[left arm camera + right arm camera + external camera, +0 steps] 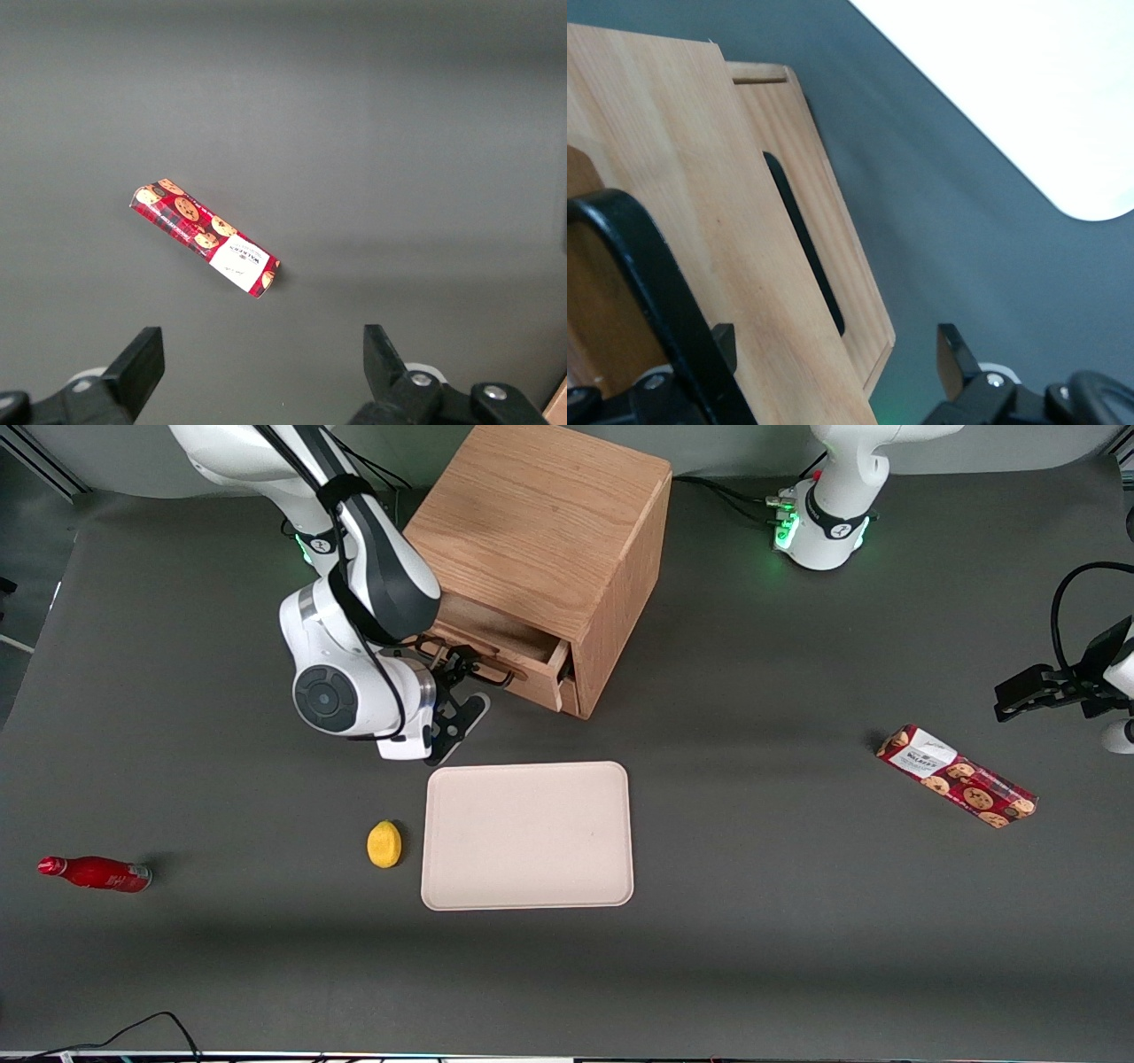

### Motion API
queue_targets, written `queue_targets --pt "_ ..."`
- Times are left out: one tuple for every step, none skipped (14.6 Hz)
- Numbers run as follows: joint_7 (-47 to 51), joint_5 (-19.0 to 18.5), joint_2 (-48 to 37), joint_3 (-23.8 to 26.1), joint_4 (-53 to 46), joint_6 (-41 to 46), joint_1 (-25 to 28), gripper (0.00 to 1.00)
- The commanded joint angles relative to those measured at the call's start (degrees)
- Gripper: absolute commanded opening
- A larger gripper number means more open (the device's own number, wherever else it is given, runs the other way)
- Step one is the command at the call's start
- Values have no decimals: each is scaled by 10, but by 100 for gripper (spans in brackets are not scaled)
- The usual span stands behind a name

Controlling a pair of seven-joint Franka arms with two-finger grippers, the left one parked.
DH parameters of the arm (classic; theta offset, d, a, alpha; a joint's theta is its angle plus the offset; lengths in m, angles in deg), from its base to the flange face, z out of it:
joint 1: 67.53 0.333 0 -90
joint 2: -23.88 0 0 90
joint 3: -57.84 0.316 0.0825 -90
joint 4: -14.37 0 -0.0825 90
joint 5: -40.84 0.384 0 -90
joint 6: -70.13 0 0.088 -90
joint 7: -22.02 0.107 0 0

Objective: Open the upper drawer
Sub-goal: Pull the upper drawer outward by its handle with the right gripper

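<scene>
The oak cabinet [549, 540] stands at the back of the table. Its upper drawer [523, 657] is pulled partly out toward the front camera, and its inside shows. My right gripper [459, 701] is just in front of the drawer's front panel, at the thin black bar handle [474, 669]. In the right wrist view the gripper [837, 350] is open with its fingers [953, 354] wide apart. The upper drawer's front panel [700, 204] lies between them, and the black handle [647, 266] runs close by one finger, not clamped. The lower drawer's front [850, 292] shows below it.
A beige tray [528, 834] lies nearer the front camera than the cabinet, with a yellow lemon [384, 843] beside it. A red bottle [96, 873] lies toward the working arm's end. A red cookie box [957, 776] lies toward the parked arm's end and shows in the left wrist view [204, 237].
</scene>
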Motion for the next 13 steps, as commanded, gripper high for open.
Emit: queue_targets --pt "-24 3 21 2 -35 4 -14 100" --pt "-32 3 24 1 -43 4 -19 100" --pt "-36 3 29 1 -49 4 -22 100" --pt "-36 4 30 1 -53 5 -28 100" --pt "-36 4 33 1 -57 5 -30 100" --pt "-44 4 37 1 -63 5 -31 100" --pt "-53 4 40 1 -67 5 -33 100" --pt "-57 4 45 1 -73 5 -37 100" --pt "-57 4 48 1 -77 5 -41 100" --pt "-58 4 51 1 -79 5 -43 100" --pt "-63 4 52 1 -80 5 -49 100" --pt "-64 5 54 1 -81 5 -52 100" --pt "-65 6 56 1 -87 5 -57 100"
